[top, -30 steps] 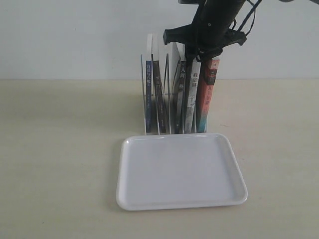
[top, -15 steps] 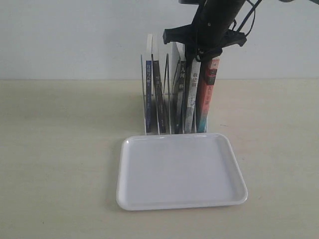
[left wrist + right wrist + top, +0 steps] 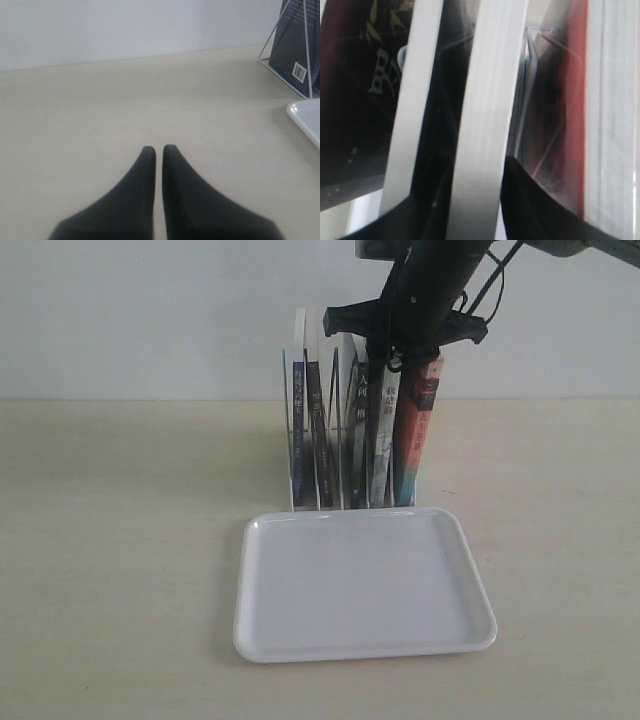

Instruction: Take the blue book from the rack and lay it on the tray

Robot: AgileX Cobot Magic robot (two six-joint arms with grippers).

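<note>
White glossy plastic tray (image 3: 365, 630) lies flat on the pale tabletop (image 3: 120, 560), nearest the camera. Silver wire rack (image 3: 334, 390) stands just behind the tray's far rim. Upright in the rack: blue-spined paperback (image 3: 298, 425) at the left end, red-orange-spined paperback (image 3: 415, 430) at the right end, white-spined paperback (image 3: 386, 430) just left of that. Black right claw (image 3: 398, 352) sits over the rack's right half.

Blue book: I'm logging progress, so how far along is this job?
Done: nothing; the tray is empty and the books all stand in the rack. In hand: the right fingers straddle one book's page edge, near the red-spined book. Left: lift the blue book out, lay it on the tray.
</note>
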